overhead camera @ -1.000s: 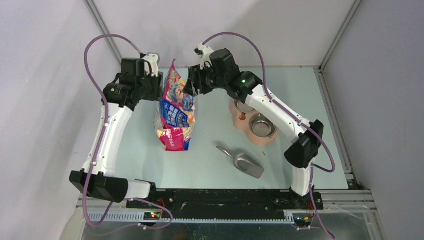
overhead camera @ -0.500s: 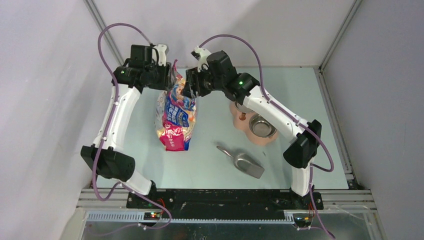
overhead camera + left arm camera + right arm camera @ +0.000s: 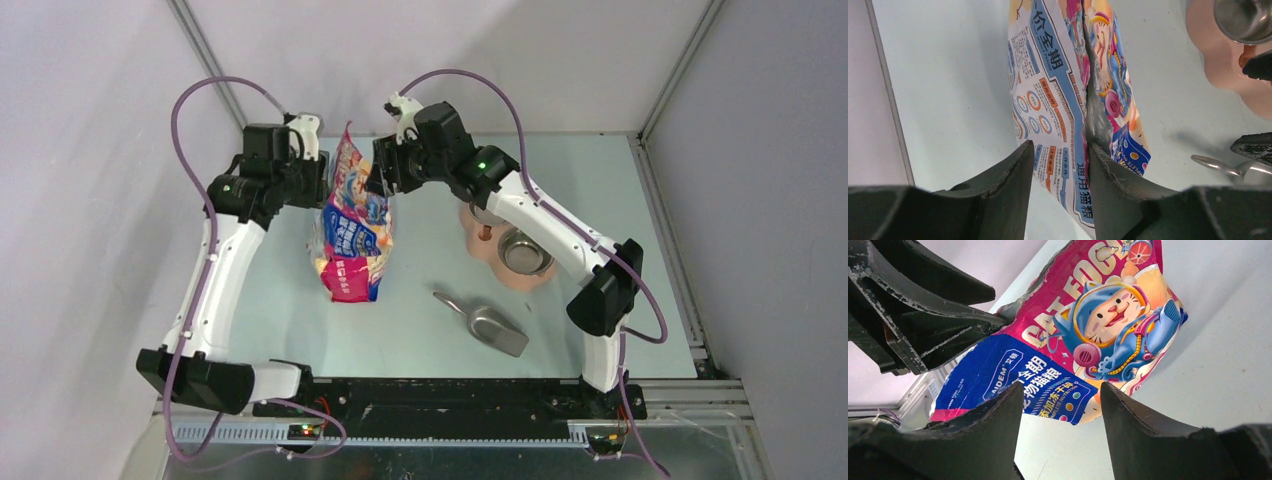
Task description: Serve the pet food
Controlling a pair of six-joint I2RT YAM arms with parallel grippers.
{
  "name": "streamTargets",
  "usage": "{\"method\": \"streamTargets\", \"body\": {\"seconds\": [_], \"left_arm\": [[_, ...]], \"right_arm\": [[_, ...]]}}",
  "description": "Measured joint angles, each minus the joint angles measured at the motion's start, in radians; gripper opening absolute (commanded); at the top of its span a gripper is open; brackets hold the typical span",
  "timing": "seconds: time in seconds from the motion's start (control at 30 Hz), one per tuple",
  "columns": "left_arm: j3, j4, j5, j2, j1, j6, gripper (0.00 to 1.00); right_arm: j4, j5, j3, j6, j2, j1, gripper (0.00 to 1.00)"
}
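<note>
The left gripper is part open beside the top of a shiny pink and blue cat food bag and does not hold it. The bag stands up and leans a little on the pale green table. The small brown pet food does not show in any view, so I cannot tell where it is. Just right of the bag's top is the right gripper. Its two fingers are spread apart and hold nothing. They are near the bag but do not touch it. Further right, closer to the arm bases, a grey metal scoop lies flat on the table. Behind it and a bit to the right, a pink stand holds two round shiny metal bowls.
</note>
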Motion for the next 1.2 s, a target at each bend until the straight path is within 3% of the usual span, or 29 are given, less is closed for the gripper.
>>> {"method": "streamTargets", "body": {"seconds": [0.2,0.33,0.5,0.67,0.97,1.2], "left_arm": [[-0.009,0.007,0.018,0.001,0.0,0.009,0.48],[0.047,0.002,0.042,0.055,0.0,0.01,0.4],[0.15,-0.021,0.108,0.165,-0.001,0.01,0.23],[0.132,-0.015,0.176,0.166,-0.004,0.008,0.02],[0.064,0.01,0.179,0.099,-0.004,0.006,0.0],[0.059,0.009,0.169,0.086,-0.004,0.006,0.0]], "right_arm": [[-0.001,0.001,0.0,0.0,0.0,0.005,0.61],[-0.001,0.001,0.0,0.0,0.0,0.011,0.59],[-0.001,-0.001,0.021,0.014,0.024,0.011,0.58],[0.007,0.007,0.092,0.109,0.104,0.011,0.53],[0.006,0.001,0.13,0.295,0.198,0.01,0.48],[0.061,-0.098,0.129,0.423,0.214,0.0,0.45]]}}
